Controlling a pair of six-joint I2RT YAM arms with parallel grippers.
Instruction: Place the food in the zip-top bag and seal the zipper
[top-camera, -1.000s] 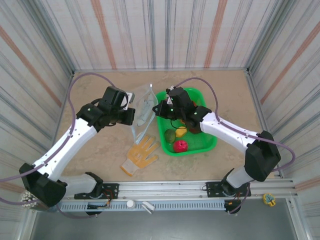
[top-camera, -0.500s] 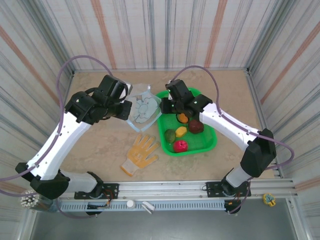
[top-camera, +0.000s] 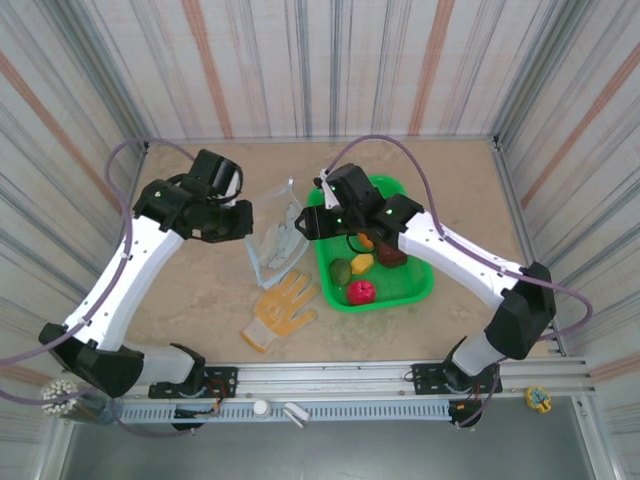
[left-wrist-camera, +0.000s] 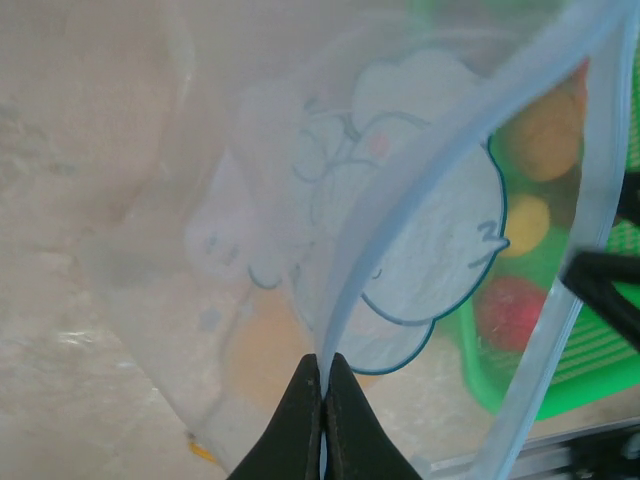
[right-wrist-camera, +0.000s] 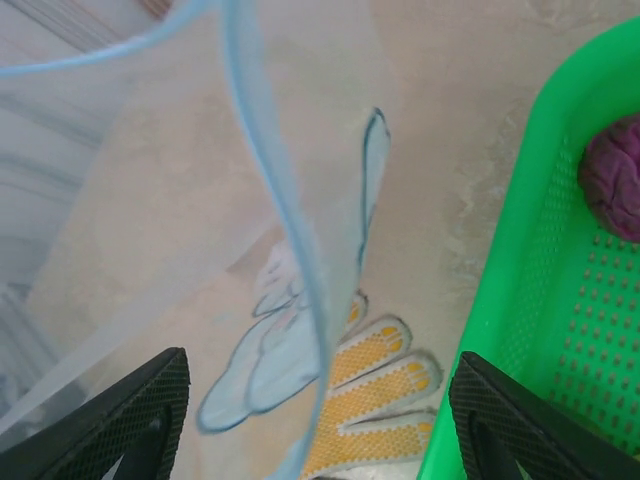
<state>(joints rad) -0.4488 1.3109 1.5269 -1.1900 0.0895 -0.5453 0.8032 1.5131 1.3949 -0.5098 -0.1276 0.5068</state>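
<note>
The clear zip-top bag (top-camera: 272, 242) with a cloud print hangs between the arms, left of the basket. My left gripper (top-camera: 243, 222) is shut on its pale blue zipper (left-wrist-camera: 352, 262), jaws pressed together on the strip. My right gripper (right-wrist-camera: 322, 365) stands open, and the other zipper (right-wrist-camera: 290, 240) edge runs loose between its wide-apart fingers. The food lies in the green basket (top-camera: 420, 285): a green piece (top-camera: 340, 271), a yellow piece (top-camera: 362, 263), a red piece (top-camera: 360, 291) and a dark red piece (top-camera: 392, 254). A purple piece (right-wrist-camera: 614, 190) shows in the right wrist view.
A yellow-orange work glove (top-camera: 281, 308) lies flat on the table, below the bag and left of the basket's near corner. Striped walls close in the table on three sides. A metal rail runs along the near edge.
My right gripper has opened and let go of the bag's edge. The left arm has drawn the bag slightly left and up, and the bag has turned edge-on.
</note>
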